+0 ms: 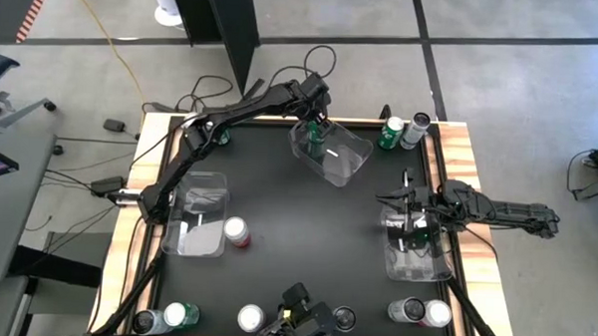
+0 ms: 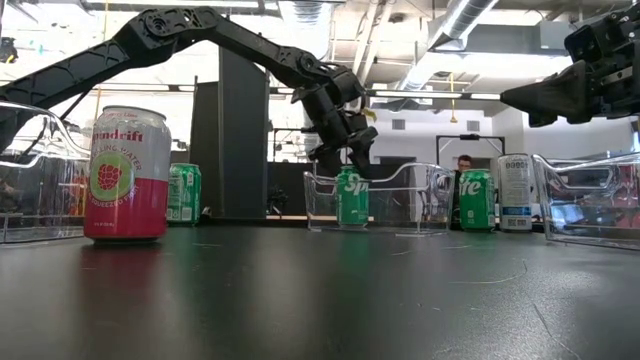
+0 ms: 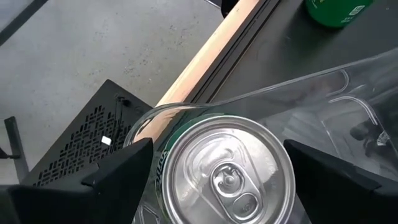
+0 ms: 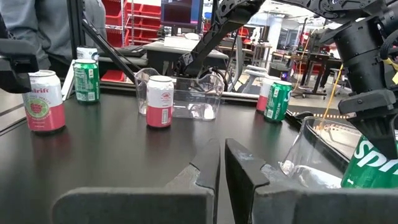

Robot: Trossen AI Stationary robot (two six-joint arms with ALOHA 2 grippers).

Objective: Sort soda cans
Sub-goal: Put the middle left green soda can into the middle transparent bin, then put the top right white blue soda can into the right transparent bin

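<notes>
- One green soda can (image 2: 351, 197) stands upright inside the clear bin (image 1: 351, 162) at the far middle of the table, and the left gripper (image 1: 316, 127) hangs directly above it.
- In the left wrist view the can's silver top (image 3: 227, 170) sits squarely between the two dark fingers (image 3: 118, 174), which are spread wide with the right one close up against the can's rim and at most a small gap on the left; nothing is pinched.
- The can's long axis is vertical and runs along the gripper's line of approach, so my reading is that the next move turns on straight up-and-down travel.
- The right gripper (image 1: 410, 200) hovers over the clear bin at the right edge (image 1: 445, 268), its fingers pressed together and empty; it lies well apart from the green can, so the left arm is much the nearer.
- Other cans wait: a red-and-pink can (image 1: 237, 231) beside the left-hand bin (image 1: 219, 180), two at the far right corner (image 1: 401, 132), and more along the near edge (image 1: 251, 317).
</notes>
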